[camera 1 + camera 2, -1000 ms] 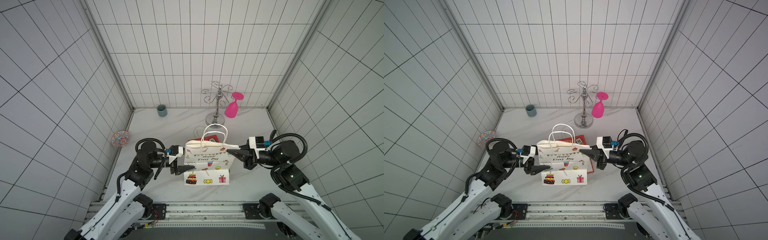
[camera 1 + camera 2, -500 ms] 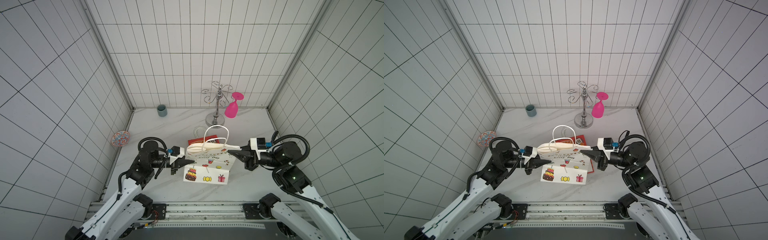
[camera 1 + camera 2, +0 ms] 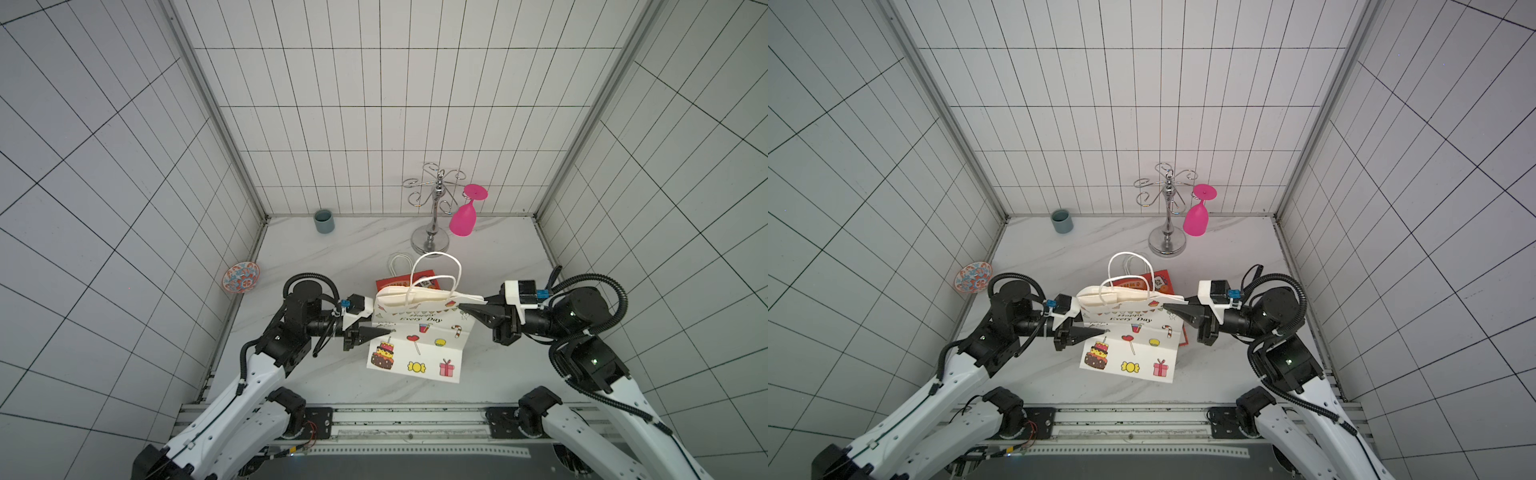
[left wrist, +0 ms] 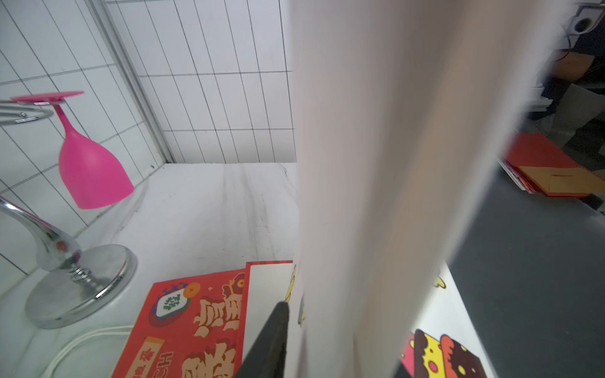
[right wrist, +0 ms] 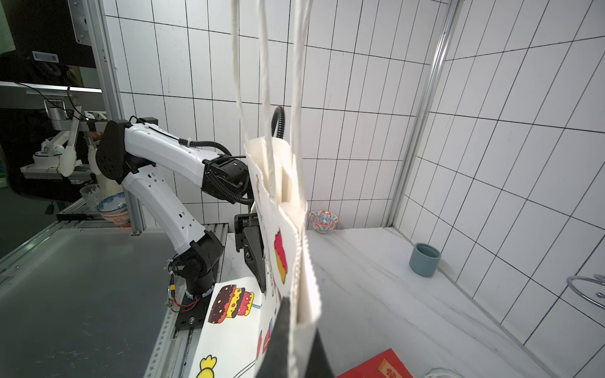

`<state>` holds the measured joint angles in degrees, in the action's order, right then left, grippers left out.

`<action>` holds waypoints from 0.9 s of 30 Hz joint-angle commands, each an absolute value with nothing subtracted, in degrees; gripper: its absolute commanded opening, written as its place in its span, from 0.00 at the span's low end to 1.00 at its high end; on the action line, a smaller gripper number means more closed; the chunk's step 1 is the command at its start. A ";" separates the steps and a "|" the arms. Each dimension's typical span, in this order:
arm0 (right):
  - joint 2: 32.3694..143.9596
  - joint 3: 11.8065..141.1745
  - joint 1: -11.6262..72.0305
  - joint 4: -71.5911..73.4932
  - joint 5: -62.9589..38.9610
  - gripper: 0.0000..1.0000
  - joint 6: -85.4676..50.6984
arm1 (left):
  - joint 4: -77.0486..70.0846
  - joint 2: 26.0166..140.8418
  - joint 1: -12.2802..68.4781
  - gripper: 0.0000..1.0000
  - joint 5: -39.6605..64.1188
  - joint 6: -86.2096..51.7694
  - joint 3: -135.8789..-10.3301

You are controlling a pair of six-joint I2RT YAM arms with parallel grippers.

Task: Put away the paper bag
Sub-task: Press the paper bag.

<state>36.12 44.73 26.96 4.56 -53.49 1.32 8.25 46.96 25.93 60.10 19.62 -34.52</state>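
White-tiled walls are set around the marble worktop [image 3: 353, 249], over whose middle the paper bag [image 3: 419, 332] is held half-collapsed. Its top right corner is pinched by the closed right pincer [image 3: 465, 308], and its left edge seems clamped by the left pincer [image 3: 384, 331]. Flattening is judged the step in hand, and level lowering is probably needed next. Both forearms are stretched inward, roughly horizontal.

A white paper bag [image 4: 409, 163] fills the middle, very close and blurry. One of the black fingers [image 4: 271, 340] lies against its side. A cake picture [image 4: 438, 356] shows on the paper bag. A flat red bag [image 4: 196, 327] lies on the white tabletop [image 4: 203, 212]. A pink glass [image 4: 88, 163] hangs upside down from a shiny stand [image 4: 75, 278].
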 commanded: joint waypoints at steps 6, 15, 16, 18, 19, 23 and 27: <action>34.80 49.39 26.44 4.60 -53.00 0.00 2.63 | 10.11 46.58 26.18 0.00 62.38 21.99 -34.70; 35.60 49.00 26.45 4.34 -54.47 0.00 2.90 | 5.74 47.21 26.18 0.67 63.47 17.66 -35.22; 35.60 48.73 26.46 4.63 -54.58 0.00 2.75 | 5.54 47.49 26.19 0.66 64.04 17.34 -35.58; 35.72 48.38 26.46 5.14 -54.67 0.00 2.42 | 4.99 47.94 26.15 0.58 65.89 16.62 -36.31; 35.83 48.33 26.46 5.19 -54.75 0.00 2.29 | 4.53 48.16 26.15 0.48 66.87 15.90 -36.79; 36.12 47.61 26.45 5.10 -54.67 0.00 2.37 | 5.67 47.57 26.02 0.00 68.90 15.55 -39.26; 36.54 47.31 26.48 5.19 -54.51 0.00 2.42 | 5.30 46.84 26.02 0.00 69.61 14.90 -39.48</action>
<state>36.05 44.75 26.96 5.17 -53.71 2.20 7.16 47.97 25.87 66.13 15.68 -37.17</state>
